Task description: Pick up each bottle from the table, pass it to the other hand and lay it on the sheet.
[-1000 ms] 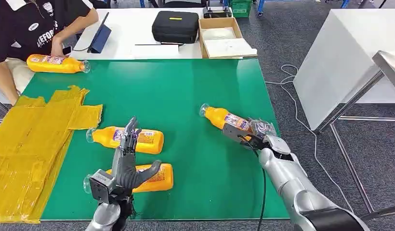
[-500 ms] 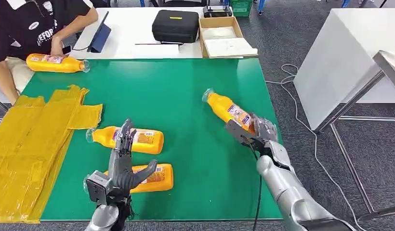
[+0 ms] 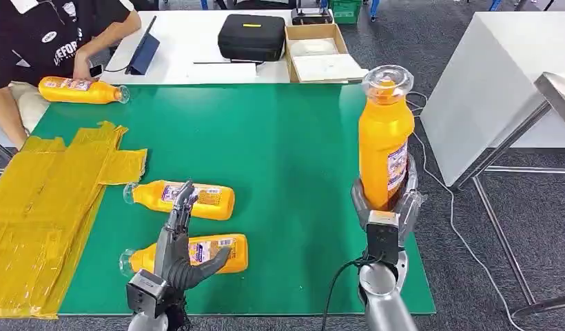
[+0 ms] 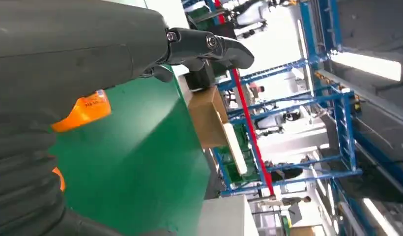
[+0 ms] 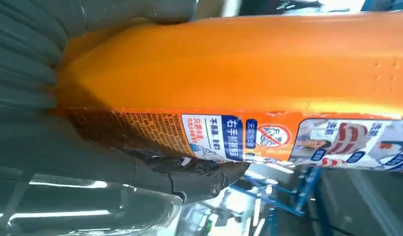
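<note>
The held bottle (image 3: pixel 384 141) stands upright in the right hand (image 3: pixel 384 200), cap end up with its clear cap near the top of the head view, at about three o'clock from the middle of the green table (image 3: pixel 266 138) and above its right edge; the hand's fingers wrap the lower body of the bottle, and the right wrist view shows the orange body and printed label (image 5: pixel 268 137) pressed against the grey palm. The left hand (image 3: pixel 180 248) is raised at about seven o'clock near the front edge, fingers straight and apart, thumb out to the side, holding nothing; in the head view it overlaps the nearest lying bottle (image 3: pixel 211 252), though whether it touches it I cannot tell. A second lying bottle (image 3: pixel 190 196) rests on its side just beyond, cap toward the left. A third bottle (image 3: pixel 80 89) lies at the far left corner, at about ten o'clock, with a person's hand (image 3: pixel 80 67) just behind it. The yellow sheet (image 3: pixel 45 200), crumpled and glossy, covers the left side of the table at nine o'clock and hangs over the front left corner. Beyond the green surface, at twelve o'clock, a white table (image 3: pixel 190 41) carries a black case (image 3: pixel 251 36), an open cardboard box (image 3: pixel 324 52) and a dark tablet (image 3: pixel 143 49). To the right, at two o'clock, a white cabinet (image 3: pixel 493 76) stands on grey carpet (image 3: pixel 431 193), where a pale cable (image 3: pixel 421 138) trails. The left wrist view shows blue metal racking (image 4: pixel 332 108) farther back.
</note>
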Tool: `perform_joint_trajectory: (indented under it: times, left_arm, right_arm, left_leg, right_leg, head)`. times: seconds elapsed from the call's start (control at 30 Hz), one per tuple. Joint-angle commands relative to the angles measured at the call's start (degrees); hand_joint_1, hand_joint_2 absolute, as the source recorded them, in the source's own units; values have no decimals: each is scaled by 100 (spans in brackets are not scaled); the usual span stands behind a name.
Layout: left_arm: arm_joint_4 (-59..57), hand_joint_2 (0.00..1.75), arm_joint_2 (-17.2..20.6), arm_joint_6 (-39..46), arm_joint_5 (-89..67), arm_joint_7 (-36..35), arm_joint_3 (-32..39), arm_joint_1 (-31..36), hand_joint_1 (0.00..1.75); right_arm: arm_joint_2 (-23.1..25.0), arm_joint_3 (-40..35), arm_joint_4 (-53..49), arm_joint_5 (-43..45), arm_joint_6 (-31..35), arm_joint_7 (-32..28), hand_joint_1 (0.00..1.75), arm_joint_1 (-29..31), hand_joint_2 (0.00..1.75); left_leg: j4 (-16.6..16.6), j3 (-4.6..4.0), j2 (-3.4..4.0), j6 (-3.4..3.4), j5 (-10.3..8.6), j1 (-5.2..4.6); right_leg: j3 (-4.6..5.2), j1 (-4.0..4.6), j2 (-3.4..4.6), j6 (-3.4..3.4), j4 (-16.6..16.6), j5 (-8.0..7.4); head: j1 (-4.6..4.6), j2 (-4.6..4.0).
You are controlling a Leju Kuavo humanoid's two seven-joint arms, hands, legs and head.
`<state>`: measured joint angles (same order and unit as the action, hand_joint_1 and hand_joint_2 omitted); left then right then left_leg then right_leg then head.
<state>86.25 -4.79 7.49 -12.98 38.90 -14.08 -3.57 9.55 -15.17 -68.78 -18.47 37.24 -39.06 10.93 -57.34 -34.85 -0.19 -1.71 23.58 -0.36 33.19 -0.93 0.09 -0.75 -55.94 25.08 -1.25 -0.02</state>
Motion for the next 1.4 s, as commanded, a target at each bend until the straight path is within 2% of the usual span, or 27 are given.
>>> perform_joint_trajectory:
  times: [0.03,0.13,0.17,0.2,0.27,0.3,0.43,0.8,0.97,1.13,1.4]
  left_arm:
    - [-125,175,-38,-365,-200,-324,-768,710,0]
    - [-53,175,-74,-407,-278,-358,-951,858,0]
    - [-53,175,-74,-407,-278,-358,-951,858,0]
    - [3,175,-76,-417,-309,-389,-1040,923,0]
    - [5,175,-69,-418,-311,-390,-1065,945,0]
    - [-45,175,-40,-427,-325,-406,-1169,1099,0]
    - [-154,175,-82,-399,-274,-464,-1242,1329,0]
    - [-132,175,-79,-389,-260,-487,-1269,1338,0]
    - [-88,175,-212,-358,-129,-803,-1250,1573,0]
    - [-398,175,-300,-410,568,-1376,-752,1631,0]
    - [-1153,175,-308,-490,1334,-1221,-364,1698,0]
  right_arm:
    - [26,-1539,1001,450,-180,-94,175,661,175]
    - [46,-2192,1447,612,-231,-94,175,944,175]
    - [46,-2192,1447,612,-231,-94,175,944,175]
    - [108,-2436,1705,662,-489,-94,175,1075,175]
    - [122,-2487,1782,657,-537,-94,175,1113,175]
    - [235,-2735,2226,571,-843,-94,175,1329,175]
    - [486,-2935,2894,563,-1260,-94,175,1712,175]
    - [545,-2952,3040,557,-1342,-94,175,1804,175]
    - [1023,-3297,4185,107,-1395,-94,175,2149,175]
    - [1045,-3758,4415,296,-1256,-94,175,2176,175]
    - [1043,-3985,4506,420,-976,-94,175,2053,175]
  left_leg:
    - [-2,4,6,13,-4,3]
    - [0,8,7,13,-9,5]
    - [-1,5,4,7,-12,3]
    - [-2,9,9,12,-11,3]
    - [-2,6,7,3,-15,1]
    - [-1,12,9,8,-13,4]
    - [-1,20,3,14,-13,5]
    - [1,18,-8,11,-16,3]
    - [-3,17,-5,16,-15,3]
    - [1,14,-11,13,-19,7]
    - [8,20,-13,11,-21,4]
  right_leg:
    - [-5,3,5,8,2,-9]
    - [-12,5,6,9,5,-13]
    - [-8,3,5,7,2,-12]
    - [-12,3,8,9,1,-12]
    - [-8,2,7,7,-1,-12]
    - [-16,5,9,10,3,-11]
    - [-24,6,2,13,4,-9]
    - [-26,3,-10,9,7,-7]
    - [-23,3,-8,12,2,-6]
    - [-21,7,-16,12,7,-7]
    - [-27,4,-19,9,10,-7]
  head:
    - [0,0]
    - [0,0]
    - [0,0]
    - [0,0]
    - [0,0]
    - [0,0]
    - [0,0]
    - [0,0]
    - [0,0]
    - [-2,0]
    - [0,0]
